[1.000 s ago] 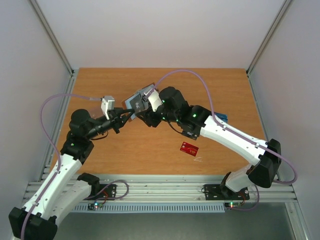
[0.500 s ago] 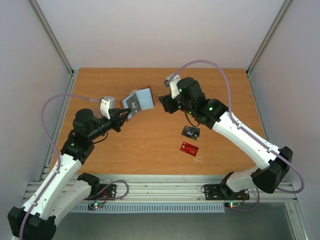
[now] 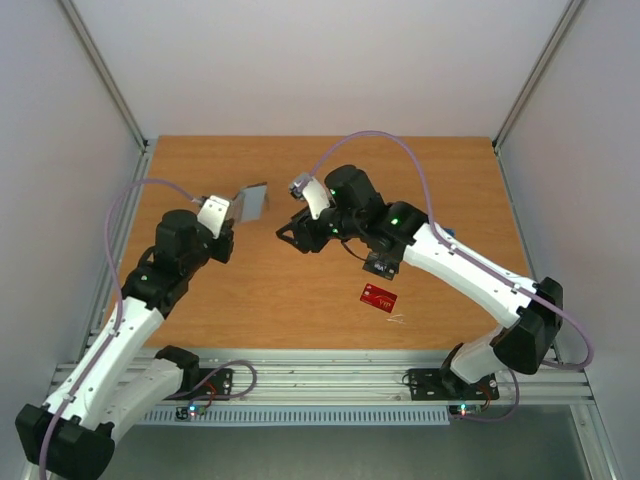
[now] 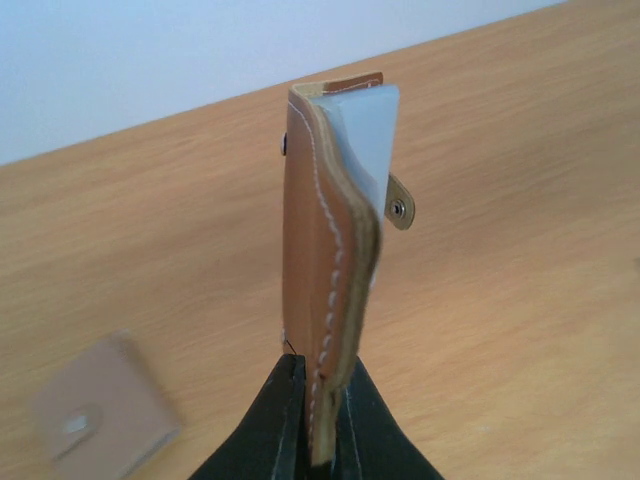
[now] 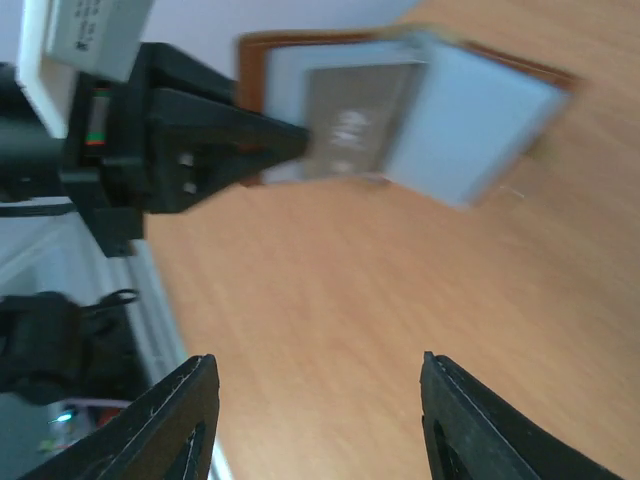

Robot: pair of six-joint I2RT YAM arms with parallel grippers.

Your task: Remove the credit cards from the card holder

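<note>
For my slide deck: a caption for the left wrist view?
Left gripper clamps the brown card holder by its lower edge, upright over the wooden table.

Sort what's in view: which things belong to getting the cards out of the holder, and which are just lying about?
Belongs to the job:
card holder, pinched in the left hand
red card and black card, on the table
right hand, open

Just lying about:
blurred beige flat piece on the table
small pale scrap beside the red card
</note>
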